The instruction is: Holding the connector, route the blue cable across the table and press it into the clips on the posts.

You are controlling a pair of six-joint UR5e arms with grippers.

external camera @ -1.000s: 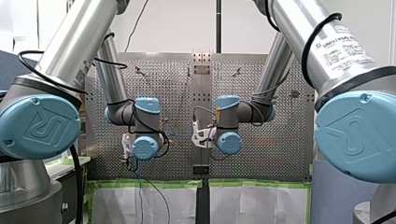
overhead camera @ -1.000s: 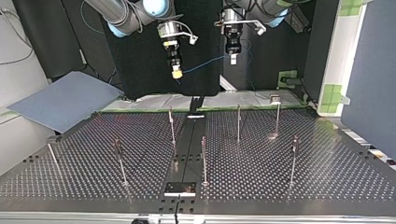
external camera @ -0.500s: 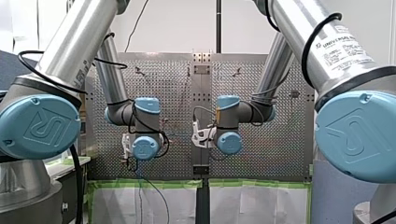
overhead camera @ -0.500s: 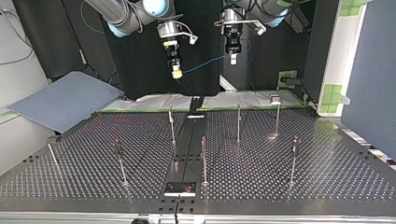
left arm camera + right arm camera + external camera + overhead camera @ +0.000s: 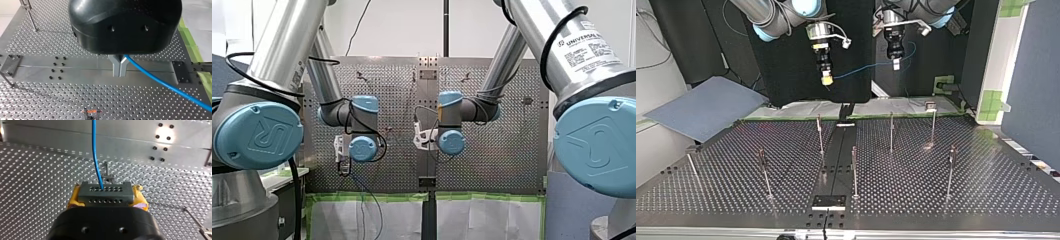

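In the top view both grippers hang high above the perforated table [image 5: 956,200]. My right gripper [image 5: 826,78], with yellow pads [image 5: 72,197], is shut on a grey connector [image 5: 104,193] dotted with holes. The blue cable [image 5: 861,70] leaves the connector and runs across to my left gripper [image 5: 896,64]. That gripper's metal fingers [image 5: 119,68] are shut on the blue cable [image 5: 162,83], which trails away beside them. Several thin posts with clips stand on the table, among them a post [image 5: 819,134], a second post [image 5: 891,131] and a third post [image 5: 854,170]. The cable touches none of them.
A blue-grey sheet [image 5: 706,107] lies off the table at the top view's left. A smooth centre rail [image 5: 838,150] divides the table, with a small plate [image 5: 828,201] at its near end. Green tape [image 5: 946,82] marks the far right edge.
In the top view my left gripper has shifted right and slightly up, lengthening the cable span between the grippers. My right gripper has barely moved. Both wrists shifted left in the front view.
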